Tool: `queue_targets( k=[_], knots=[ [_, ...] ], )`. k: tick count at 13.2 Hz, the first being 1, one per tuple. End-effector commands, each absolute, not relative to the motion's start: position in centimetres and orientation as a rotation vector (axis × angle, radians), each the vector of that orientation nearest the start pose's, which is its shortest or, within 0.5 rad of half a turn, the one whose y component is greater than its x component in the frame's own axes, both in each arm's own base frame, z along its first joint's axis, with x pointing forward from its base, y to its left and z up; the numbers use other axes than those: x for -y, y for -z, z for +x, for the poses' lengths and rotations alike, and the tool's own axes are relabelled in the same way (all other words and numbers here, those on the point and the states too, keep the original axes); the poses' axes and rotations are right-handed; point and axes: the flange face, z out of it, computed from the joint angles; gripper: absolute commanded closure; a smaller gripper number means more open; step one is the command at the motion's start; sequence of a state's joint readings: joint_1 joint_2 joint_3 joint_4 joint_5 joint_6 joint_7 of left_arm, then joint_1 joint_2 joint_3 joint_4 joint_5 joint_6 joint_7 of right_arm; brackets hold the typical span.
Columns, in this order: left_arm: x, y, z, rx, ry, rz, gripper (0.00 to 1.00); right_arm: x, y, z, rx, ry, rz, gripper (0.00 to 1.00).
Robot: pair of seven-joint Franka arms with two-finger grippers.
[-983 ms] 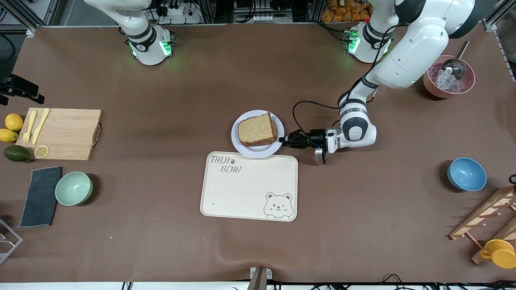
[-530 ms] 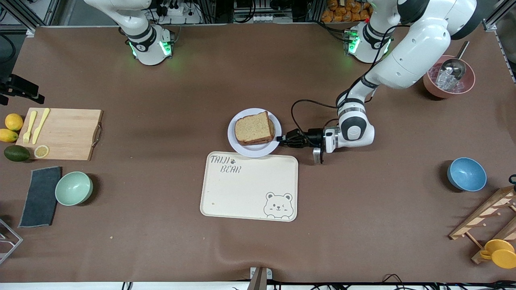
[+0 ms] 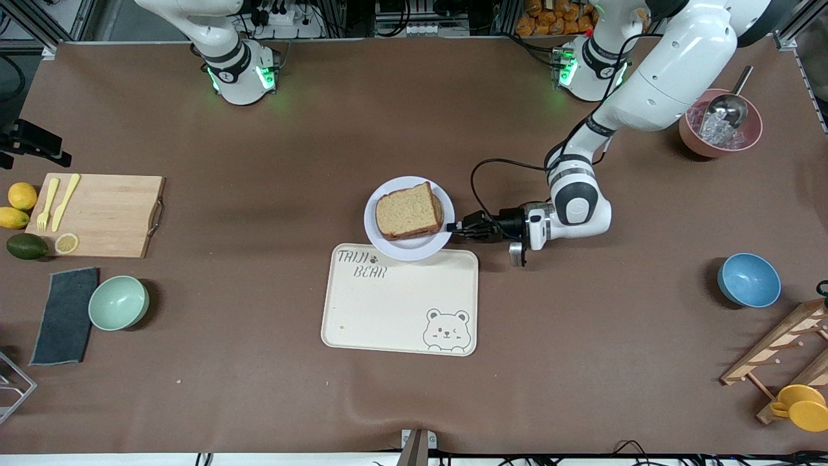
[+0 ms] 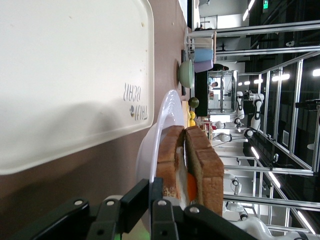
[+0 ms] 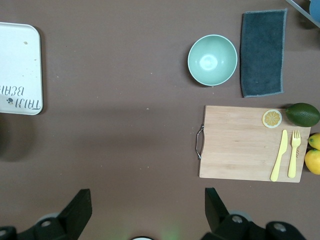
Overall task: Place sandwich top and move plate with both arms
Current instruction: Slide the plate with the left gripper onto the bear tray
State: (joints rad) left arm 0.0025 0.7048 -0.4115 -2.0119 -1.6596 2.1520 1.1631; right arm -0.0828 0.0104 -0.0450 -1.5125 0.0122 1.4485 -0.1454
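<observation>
Nearest the front camera, cream bear tray [image 3: 400, 299] flat on brown tabletop [image 3: 259, 388]. Just past its upper edge, the plate [image 3: 407, 248], its rim overlapping the tray's edge; in my left wrist view the plate [image 4: 159, 131] looks lifted and tilted above the tray [image 4: 70, 75]. Sandwich top [image 3: 407, 211] sits on the plate, stacked on a lower slice with egg showing between [image 4: 192, 186]. My left gripper [image 3: 453, 228], at the plate's rim toward the left arm's end, jaws clenched on the plate edge. Toward the right arm's end: mint bowl [image 3: 118, 302], dark cloth [image 3: 65, 315], cutting board [image 3: 97, 214] with yellow fork and knife. My right gripper [image 5: 147, 212] waits up high over the tabletop near the board [image 5: 252, 142], jaws released wide, grasping nothing. Farthest, pink bowl of ice with scoop [image 3: 720, 129].
</observation>
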Motion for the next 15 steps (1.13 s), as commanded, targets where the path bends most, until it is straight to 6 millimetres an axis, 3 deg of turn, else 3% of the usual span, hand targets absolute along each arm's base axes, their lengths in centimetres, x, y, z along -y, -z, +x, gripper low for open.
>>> queue_targets(
  k=[1,3,5,8,15],
  knots=[
    [25.0,-14.2,53.2,-0.032,-0.084,1.776,1.0,6.7,-63.9,53.9,0.037,-0.115,-3.123,0.0],
    [23.3,-14.7,55.2,-0.073,-0.121,1.792,1.0,6.8,-63.9,53.9,0.035,-0.115,-3.122,0.0],
    [22.7,-15.0,56.8,-0.104,-0.136,1.785,1.0,6.8,-63.8,53.9,0.034,-0.12,-3.123,0.0],
    [20.5,-13.9,59.8,-0.161,-0.174,1.796,1.0,7.0,-63.8,53.8,0.03,-0.131,-3.12,0.0],
    [21.6,-10.9,62.7,-0.208,-0.23,1.852,1.0,6.7,-63.8,53.8,0.037,-0.132,-3.121,0.0]
  ],
)
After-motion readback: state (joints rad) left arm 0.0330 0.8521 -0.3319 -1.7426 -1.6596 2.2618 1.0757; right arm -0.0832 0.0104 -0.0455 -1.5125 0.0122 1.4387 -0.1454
